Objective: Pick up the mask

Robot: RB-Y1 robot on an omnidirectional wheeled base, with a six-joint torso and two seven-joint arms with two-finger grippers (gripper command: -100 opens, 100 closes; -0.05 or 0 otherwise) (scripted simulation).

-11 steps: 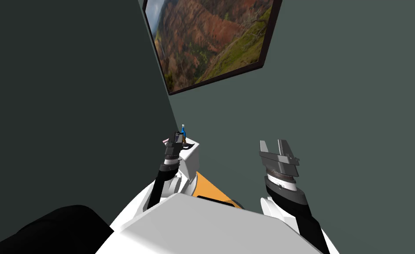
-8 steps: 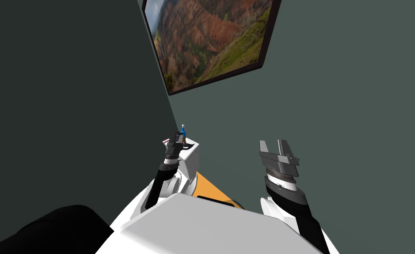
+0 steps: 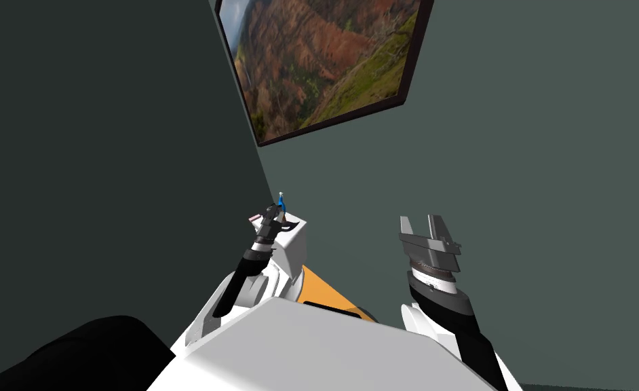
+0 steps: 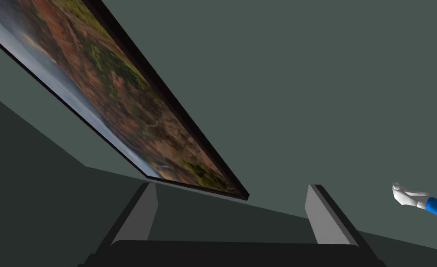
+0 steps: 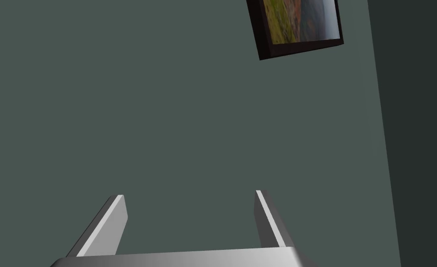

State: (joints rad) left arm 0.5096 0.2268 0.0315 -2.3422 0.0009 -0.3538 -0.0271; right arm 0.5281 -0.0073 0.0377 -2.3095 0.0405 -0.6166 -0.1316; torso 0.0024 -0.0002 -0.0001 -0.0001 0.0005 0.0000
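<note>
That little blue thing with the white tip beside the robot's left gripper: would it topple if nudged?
Probably. The blue thing stands tall and slim on the white unit, so a sideways nudge would likely tip it. It looks small next to the left gripper, so it is probably light. How slippery it is cannot be judged.

- Left arm (image 3: 242,270): I am holding it stretched forward, away from the chest, with the slim dark forearm running out to the wrist.
- Left gripper (image 3: 271,217): I am holding it far out ahead, where it is showing small in the head view, its dark box pointing forward.
- Left fingers (image 4: 141,215): both blades are standing spread, about a third of the wrist view's width apart.
- Right arm (image 3: 450,305): I am holding it raised beside the chest, nearer the head camera than the left, forearm pointing up and forward.
- Right wrist (image 3: 433,270): a ribbed dark collar is sitting above a white band.
- Right gripper (image 3: 422,225): I am pointing it up and forward.
- Right fingers (image 5: 108,222): both blades are standing parted, wide apart.
</note>
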